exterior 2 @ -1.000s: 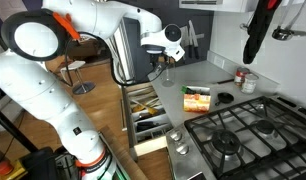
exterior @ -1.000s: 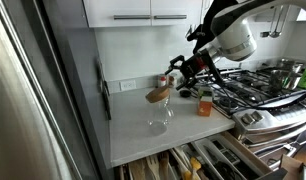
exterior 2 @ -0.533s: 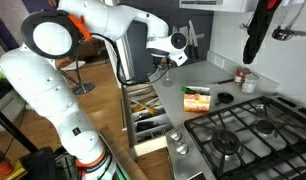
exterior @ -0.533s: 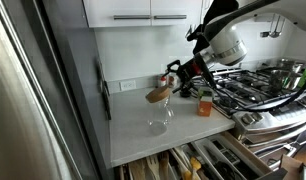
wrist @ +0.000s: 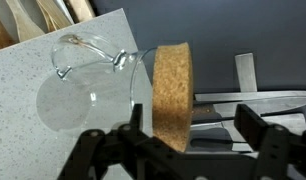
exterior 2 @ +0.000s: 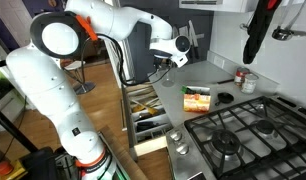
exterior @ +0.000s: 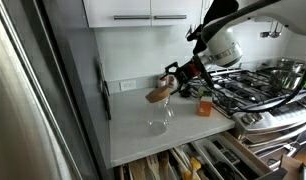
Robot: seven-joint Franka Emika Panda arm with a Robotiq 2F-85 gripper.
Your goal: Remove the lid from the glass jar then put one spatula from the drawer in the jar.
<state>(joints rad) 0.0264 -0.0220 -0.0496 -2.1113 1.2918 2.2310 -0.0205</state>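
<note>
My gripper (exterior: 167, 86) is still almost fully open, and the round cork lid (exterior: 157, 94) sits tilted on the mouth of the clear glass jar (exterior: 160, 121), which stands on the white counter (exterior: 133, 130). In the wrist view the cork lid (wrist: 173, 95) sits on edge between my fingers (wrist: 190, 122), with the jar (wrist: 85, 88) below it to the left. The gripper also shows in an exterior view (exterior 2: 166, 62). The open drawer (exterior: 193, 162) under the counter holds several wooden utensils, which also show in the wrist view (wrist: 43, 18).
An orange container (exterior: 204, 106) stands next to the gas stove (exterior: 255, 88). An orange box (exterior 2: 197, 97) and a small jar (exterior 2: 249, 81) are on the counter. A knife (wrist: 255, 99) lies beyond the lid. Cabinets (exterior: 143, 12) hang above.
My gripper has come a little lower and closer to the cork lid. The jar has not moved.
</note>
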